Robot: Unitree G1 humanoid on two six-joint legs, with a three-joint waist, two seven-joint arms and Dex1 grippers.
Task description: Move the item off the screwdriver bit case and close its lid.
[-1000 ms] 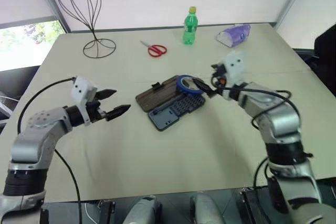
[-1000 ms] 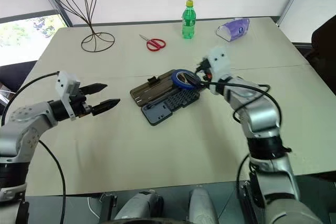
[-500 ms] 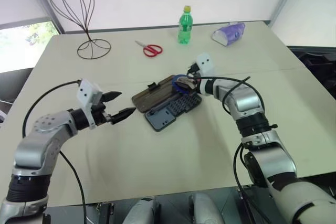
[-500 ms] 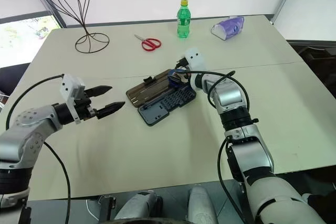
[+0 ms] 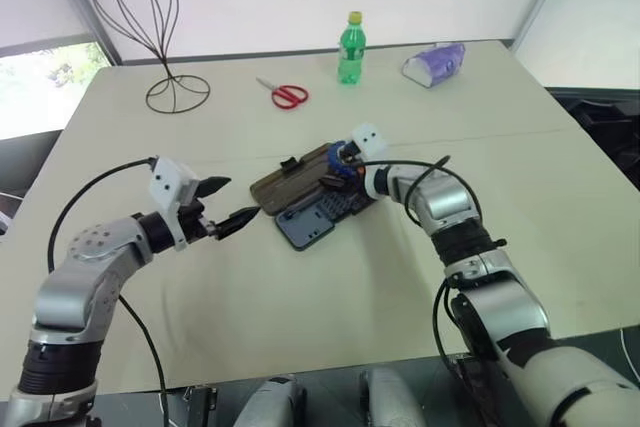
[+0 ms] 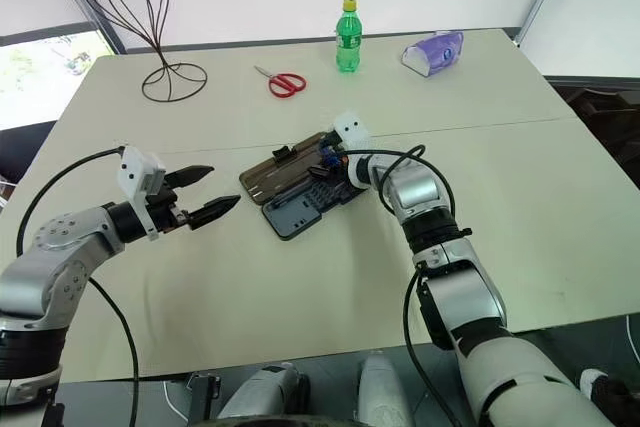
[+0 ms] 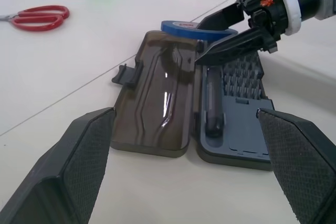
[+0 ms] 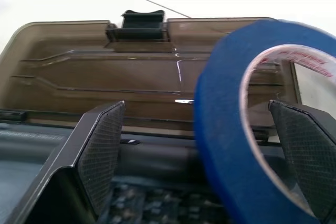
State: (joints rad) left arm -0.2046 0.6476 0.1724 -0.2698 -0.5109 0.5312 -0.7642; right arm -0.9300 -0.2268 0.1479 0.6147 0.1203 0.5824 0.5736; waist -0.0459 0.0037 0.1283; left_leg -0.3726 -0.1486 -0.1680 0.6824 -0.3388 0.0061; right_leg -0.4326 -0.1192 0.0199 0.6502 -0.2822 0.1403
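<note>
No legible text anywhere

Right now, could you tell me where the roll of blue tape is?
The flat ring-shaped roll of blue tape lies on the far end of the open dark grey screwdriver bit case, mid-table, between the open fingers of the right claw.

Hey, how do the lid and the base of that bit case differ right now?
The lid is smoky brown, see-through and holds nothing; the base is dark grey with rows of bits. The lid has a black latch tab; the base doesn't. The blue tape roll overlaps both halves. Both lie flat and open, matching in size.
</note>
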